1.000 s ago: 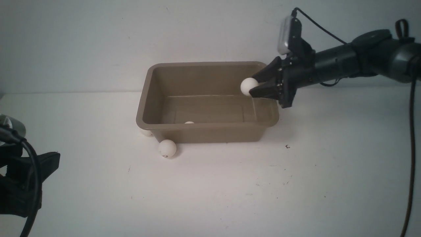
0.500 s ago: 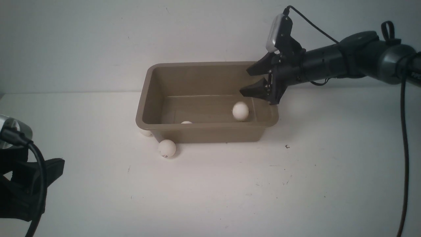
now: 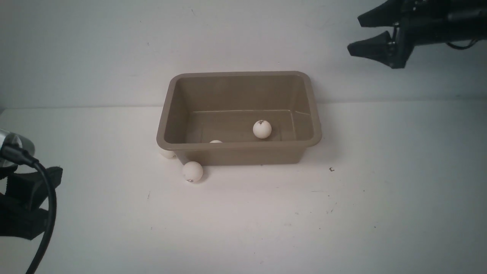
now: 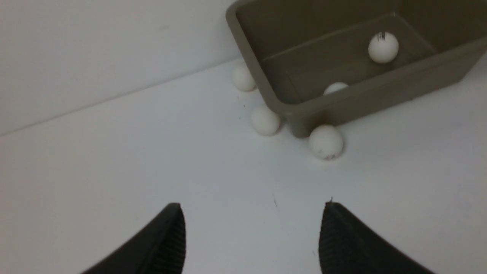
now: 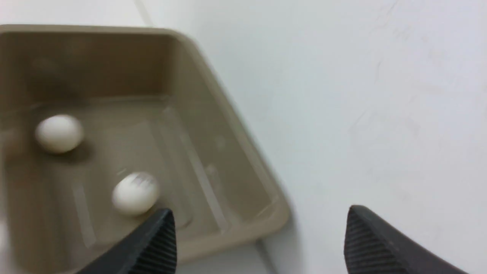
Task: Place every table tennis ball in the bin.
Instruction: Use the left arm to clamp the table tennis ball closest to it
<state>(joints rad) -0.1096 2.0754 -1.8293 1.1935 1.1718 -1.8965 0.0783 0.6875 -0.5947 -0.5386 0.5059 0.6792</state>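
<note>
1. On the table around the near left corner of the bin [image 3: 237, 144], three table tennis balls are seen outside it in the left wrist view. One [image 4: 325, 142] lies just beside the front wall, one [image 4: 265, 120] is at the corner, and one [image 4: 244, 77] is beside the left end wall. Only two of these can be made out in the front view.
2. Two more balls are contained in the bin, one [image 3: 262, 129] on the open floor and one [image 3: 215, 141] half hidden behind the front rim.
3. The outside balls are placed ahead of the left gripper [image 4: 252, 204] and to its right, so the left arm is judged the nearer. The right gripper [image 3: 355, 36] is held high, well apart from them, beyond the bin's right end.
4. No long axis is offered by a sphere, so the approach is judged to be limited only by the wall close beside each ball.
5. Both pairs of jaws are spread apart, and nothing is held or touched by either.
</note>
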